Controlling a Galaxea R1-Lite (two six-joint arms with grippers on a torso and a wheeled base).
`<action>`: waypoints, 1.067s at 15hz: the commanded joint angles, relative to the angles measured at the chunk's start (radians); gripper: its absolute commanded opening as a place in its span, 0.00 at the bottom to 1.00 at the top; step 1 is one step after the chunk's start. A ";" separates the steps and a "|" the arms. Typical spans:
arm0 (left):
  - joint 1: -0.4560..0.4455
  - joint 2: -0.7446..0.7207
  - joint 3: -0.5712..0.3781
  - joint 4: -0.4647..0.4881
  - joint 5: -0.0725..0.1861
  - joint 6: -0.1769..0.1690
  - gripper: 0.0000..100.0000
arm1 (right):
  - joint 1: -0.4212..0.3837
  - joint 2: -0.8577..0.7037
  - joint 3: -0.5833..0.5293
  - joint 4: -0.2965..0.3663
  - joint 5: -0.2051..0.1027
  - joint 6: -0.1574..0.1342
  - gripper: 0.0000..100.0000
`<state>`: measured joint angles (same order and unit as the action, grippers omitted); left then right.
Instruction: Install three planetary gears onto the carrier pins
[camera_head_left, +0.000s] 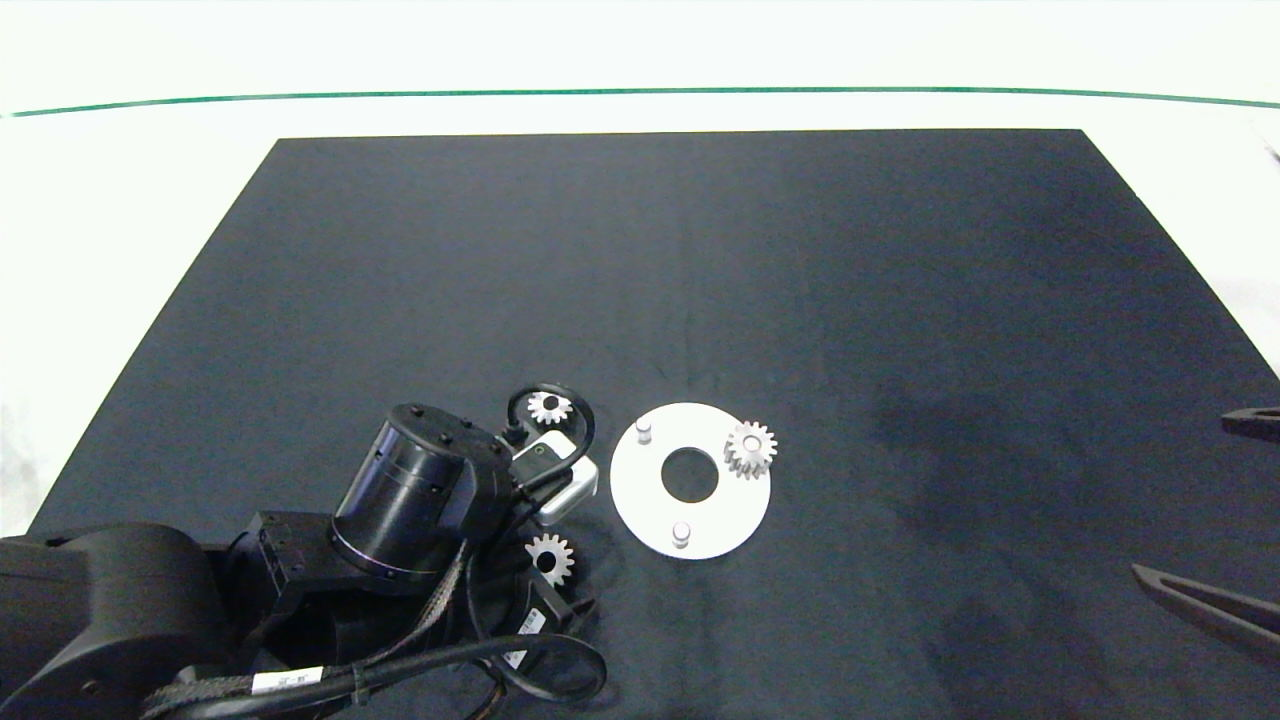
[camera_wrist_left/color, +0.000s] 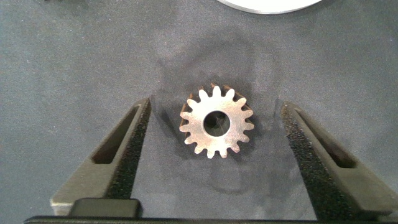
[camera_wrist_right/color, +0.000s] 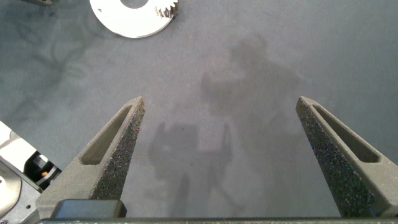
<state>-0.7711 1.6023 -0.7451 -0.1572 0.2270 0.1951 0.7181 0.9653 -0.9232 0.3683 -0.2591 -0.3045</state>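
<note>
Left pincer (camera_wrist_left/color: 214, 158) spread wide, straddling a loose gear (camera_wrist_left/color: 216, 122) lying flat on the table (camera_head_left: 700, 280) near the disc (camera_head_left: 640, 500). Risk: thin gear slips when pinched. Right pincer (camera_wrist_right/color: 221, 155) spread, empty, parked apart.

1. The left gripper (camera_wrist_left/color: 214, 127) stands with its fingers apart around a loose gear (camera_wrist_left/color: 216, 129), with bare mat on both sides of the gear.
2. The white disc (camera_head_left: 690, 480) lies just beside; one gear (camera_head_left: 750, 449) sits on a pin, two pins (camera_head_left: 644, 430) are uncovered.
3. The right gripper (camera_wrist_right/color: 221, 134) has only bare black mat (camera_head_left: 900, 300) between its spread fingers.
</note>
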 joint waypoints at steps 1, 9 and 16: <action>-0.001 0.004 0.003 -0.002 0.002 0.000 0.78 | 0.000 -0.005 0.000 0.001 -0.002 -0.002 1.00; -0.001 0.002 0.016 -0.002 0.002 -0.008 0.62 | 0.000 -0.008 0.000 0.001 -0.002 -0.002 1.00; -0.001 -0.004 0.026 -0.018 0.002 -0.008 0.48 | 0.000 -0.008 0.000 0.003 -0.002 -0.002 1.00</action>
<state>-0.7715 1.6011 -0.7177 -0.1730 0.2270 0.1860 0.7181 0.9572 -0.9236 0.3685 -0.2591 -0.3045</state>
